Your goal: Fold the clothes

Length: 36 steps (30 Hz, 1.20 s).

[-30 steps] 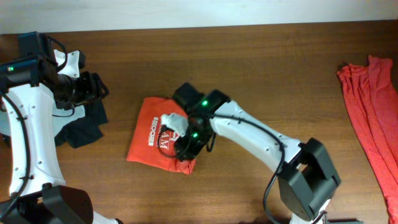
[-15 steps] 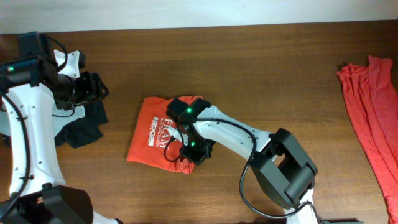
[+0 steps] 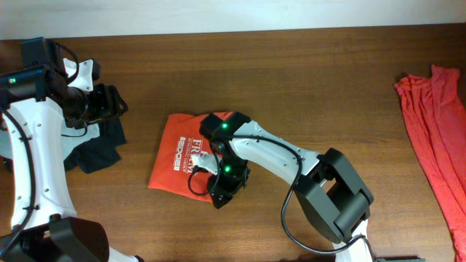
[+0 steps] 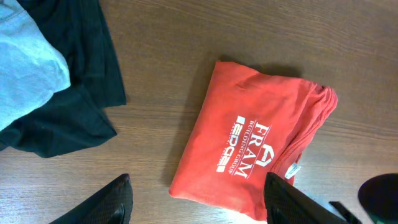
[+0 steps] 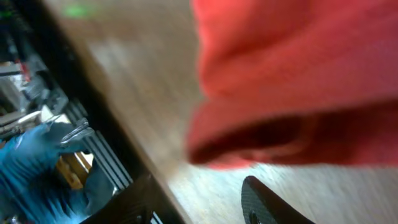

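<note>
The orange-red T-shirt (image 3: 182, 156) lies folded on the wooden table, white lettering up. It also shows in the left wrist view (image 4: 255, 149) and, blurred, in the right wrist view (image 5: 298, 81). A small white label (image 4: 293, 169) sticks out at its edge. My right gripper (image 3: 222, 191) is low at the shirt's front right corner. In its own view the right gripper (image 5: 199, 205) is open with bare wood between the jaws and the shirt's folded edge just ahead. My left gripper (image 3: 113, 102) hovers at the far left. It is open and empty (image 4: 199, 205), apart from the shirt.
A dark garment (image 3: 102, 149) with a light grey-blue cloth (image 4: 25, 50) lies at the left under my left arm. A second red garment (image 3: 429, 124) lies stretched out at the table's right edge. The table's front edge (image 5: 112, 93) is close to the right gripper.
My right gripper has come off the top of the shirt and moved toward the front, down to its lower right corner. The left arm has not moved.
</note>
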{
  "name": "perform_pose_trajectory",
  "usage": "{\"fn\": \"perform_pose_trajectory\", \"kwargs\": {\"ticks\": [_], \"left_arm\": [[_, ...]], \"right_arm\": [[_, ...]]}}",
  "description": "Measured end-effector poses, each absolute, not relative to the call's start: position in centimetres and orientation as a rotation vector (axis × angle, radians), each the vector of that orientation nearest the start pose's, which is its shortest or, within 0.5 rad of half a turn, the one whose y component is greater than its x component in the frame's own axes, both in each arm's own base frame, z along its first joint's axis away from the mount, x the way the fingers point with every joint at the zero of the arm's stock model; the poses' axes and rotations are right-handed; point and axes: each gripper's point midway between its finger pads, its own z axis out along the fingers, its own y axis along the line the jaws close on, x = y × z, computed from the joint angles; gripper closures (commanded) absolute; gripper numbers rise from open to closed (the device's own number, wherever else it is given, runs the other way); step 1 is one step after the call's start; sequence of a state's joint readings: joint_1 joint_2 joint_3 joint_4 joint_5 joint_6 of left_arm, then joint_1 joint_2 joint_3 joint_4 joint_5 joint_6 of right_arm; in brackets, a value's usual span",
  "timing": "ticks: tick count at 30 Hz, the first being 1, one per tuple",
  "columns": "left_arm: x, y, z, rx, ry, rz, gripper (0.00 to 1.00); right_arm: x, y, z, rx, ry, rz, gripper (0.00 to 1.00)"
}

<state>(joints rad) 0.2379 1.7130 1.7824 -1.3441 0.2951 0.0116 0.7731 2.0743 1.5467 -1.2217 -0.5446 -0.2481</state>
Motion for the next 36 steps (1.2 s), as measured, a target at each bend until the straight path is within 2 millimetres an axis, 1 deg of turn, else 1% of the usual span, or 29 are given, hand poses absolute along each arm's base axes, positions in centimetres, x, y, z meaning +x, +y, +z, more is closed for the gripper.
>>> {"fn": "perform_pose_trajectory", "kwargs": {"ticks": [2, 4, 5, 6, 7, 8, 9, 11, 12, 13, 17, 18, 19, 21, 22, 23, 30, 32, 34, 36], "left_arm": [[36.9, 3.8, 22.4, -0.253, 2.778, -0.359, 0.32], [36.9, 3.8, 22.4, -0.253, 2.778, -0.359, 0.32], [36.9, 3.8, 22.4, -0.253, 2.777, -0.359, 0.32], [36.9, 3.8, 22.4, -0.253, 2.778, -0.359, 0.32], [36.9, 3.8, 22.4, -0.253, 2.777, -0.359, 0.32], [36.9, 3.8, 22.4, -0.253, 2.778, -0.359, 0.32], [36.9, 3.8, 22.4, -0.253, 2.778, -0.359, 0.32], [36.9, 3.8, 22.4, -0.253, 2.778, -0.359, 0.32], [36.9, 3.8, 22.4, -0.253, 2.779, -0.359, 0.32], [36.9, 3.8, 22.4, -0.253, 2.779, -0.359, 0.29], [36.9, 3.8, 22.4, -0.254, 2.780, -0.360, 0.29], [36.9, 3.8, 22.4, -0.254, 2.780, -0.360, 0.29], [36.9, 3.8, 22.4, -0.254, 2.780, -0.360, 0.29], [36.9, 3.8, 22.4, -0.254, 2.780, -0.360, 0.29], [36.9, 3.8, 22.4, -0.254, 2.781, -0.360, 0.29], [36.9, 3.8, 22.4, -0.254, 2.780, -0.360, 0.28], [36.9, 3.8, 22.4, -0.254, 2.781, -0.360, 0.29], [36.9, 3.8, 22.4, -0.254, 2.781, -0.360, 0.29], [36.9, 3.8, 22.4, -0.254, 2.781, -0.360, 0.28], [36.9, 3.8, 22.4, -0.253, 2.779, -0.360, 0.28]], "right_arm": [[18.7, 31.5, 5.5, -1.579, 2.928, 0.838, 0.51], [19.3, 32.2, 5.3, -1.555, 2.906, 0.817, 0.59], [20.0, 32.5, 4.9, -1.526, 2.893, 0.769, 0.64], [20.4, 32.6, 4.7, -1.498, 2.898, 0.734, 0.72], [21.0, 32.7, 4.5, -1.461, 2.903, 0.689, 0.74], [21.8, 32.7, 4.1, -1.407, 2.910, 0.625, 0.78], [22.2, 32.7, 4.0, -1.373, 2.919, 0.592, 0.81], [22.9, 32.1, 3.4, -1.270, 2.964, 0.496, 0.90], [22.9, 31.7, 3.1, -1.234, 2.990, 0.467, 0.93], [22.7, 31.1, 2.8, -1.211, 3.022, 0.432, 0.96], [21.7, 29.2, 2.5, -1.166, 3.123, 0.328, 0.96], [21.4, 28.9, 2.6, -1.165, 3.142, 0.311, 0.94], [21.0, 28.3, 2.6, -1.168, 3.169, 0.284, 0.88], [20.4, 27.6, 2.8, -1.179, 3.202, 0.247, 0.71], [20.2, 27.3, 2.8, -1.185, 3.212, 0.235, 0.65], [20.1, 27.1, 2.8, -1.196, 3.215, 0.226, 0.62], [19.6, 26.5, 3.1, -1.213, 3.241, 0.202, 0.59], [19.7, 26.6, 3.7, -1.234, 3.211, 0.221, 0.64], [20.2, 27.2, 4.8, -1.243, 3.143, 0.265, 0.79], [21.5, 28.6, 6.9, -1.248, 3.006, 0.348, 0.95]]}}
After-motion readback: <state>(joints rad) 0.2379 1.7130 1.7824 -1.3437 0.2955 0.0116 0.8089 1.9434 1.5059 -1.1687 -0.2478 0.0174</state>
